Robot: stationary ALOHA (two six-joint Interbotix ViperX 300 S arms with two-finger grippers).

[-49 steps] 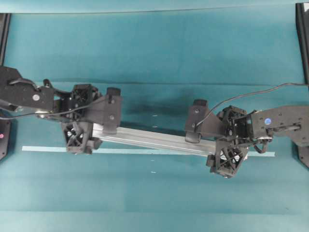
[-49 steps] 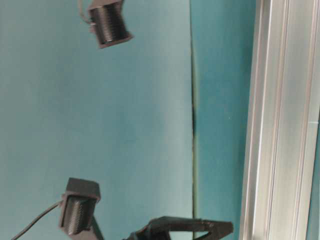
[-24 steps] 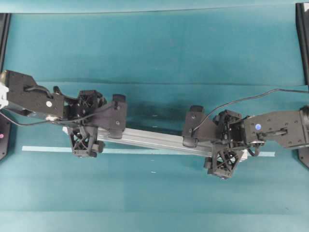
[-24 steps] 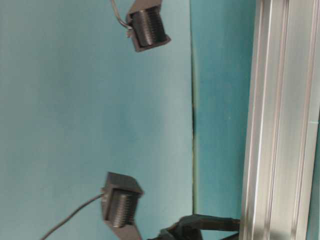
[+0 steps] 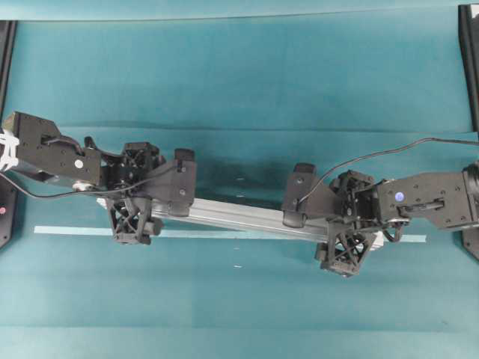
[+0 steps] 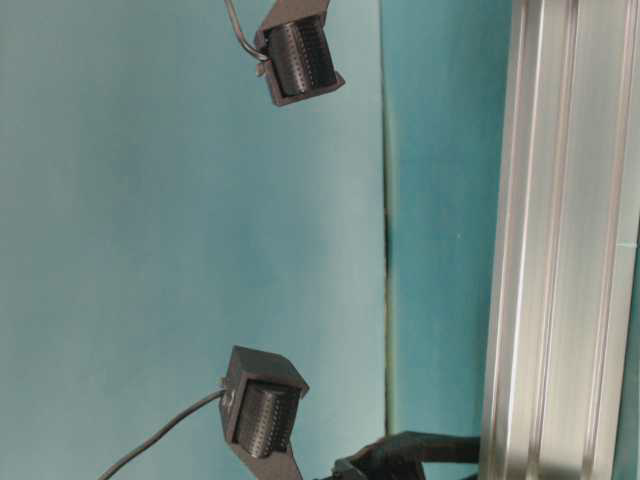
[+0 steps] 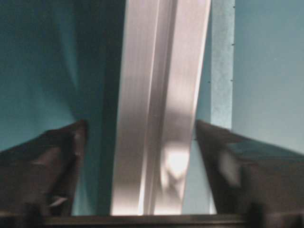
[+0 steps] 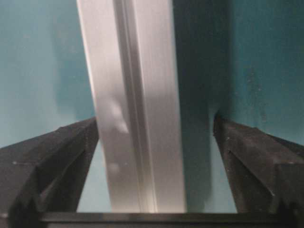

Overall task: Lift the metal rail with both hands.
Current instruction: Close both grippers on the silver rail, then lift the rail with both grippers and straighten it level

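Observation:
The metal rail (image 5: 239,215) lies flat on the teal table, slanting slightly down to the right. My left gripper (image 5: 133,193) straddles its left end, one finger on each side. In the left wrist view the rail (image 7: 159,104) runs between the fingers (image 7: 57,152) with a gap on both sides, so the left gripper (image 7: 140,124) is open. My right gripper (image 5: 352,223) straddles the right end. There the rail (image 8: 135,109) sits close against the left finger (image 8: 61,156), with a wide gap to the other finger. The right gripper (image 8: 156,118) is open.
A thin pale-teal tape strip (image 5: 75,230) runs across the table under and beside the rail. Black frame posts (image 5: 469,60) stand at the table's side edges. In the table-level view the rail (image 6: 560,240) fills the right side, and two wrist cameras (image 6: 262,415) hang over the mat.
Both arms have come down, so the fingers now stand on either side of the rail. The left fingers look slightly closer together. The rail has not moved.

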